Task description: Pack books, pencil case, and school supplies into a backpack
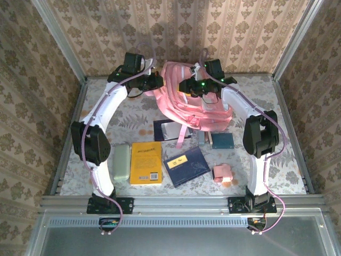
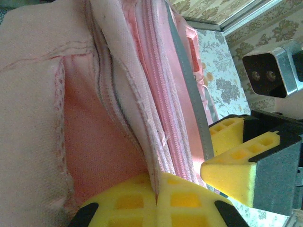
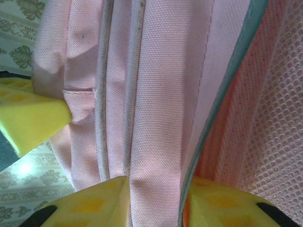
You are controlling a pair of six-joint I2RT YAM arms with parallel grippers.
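Observation:
The pink backpack (image 1: 193, 106) lies at the back middle of the table. My left gripper (image 2: 156, 197) is shut on a thin seam of the backpack (image 2: 113, 94) beside its zip. My right gripper (image 3: 156, 201) is closed on a thicker fold of the backpack (image 3: 161, 94), and the cloth touches both pads. The two grippers (image 1: 155, 81) (image 1: 190, 87) sit close together at the bag's top. In front of the bag lie the yellow book (image 1: 146, 162), the navy book (image 1: 186, 165) and the mint pencil case (image 1: 121, 161). A pink block (image 1: 222, 173), a teal square (image 1: 221, 141) and a silvery pad (image 1: 166, 129) lie nearby.
A metal frame rail (image 1: 181, 201) runs along the table's near edge, with patterned walls on three sides. The right gripper's yellow fingers (image 2: 236, 163) show close beside the left one. One left finger (image 3: 28, 116) shows at the left edge of the right wrist view.

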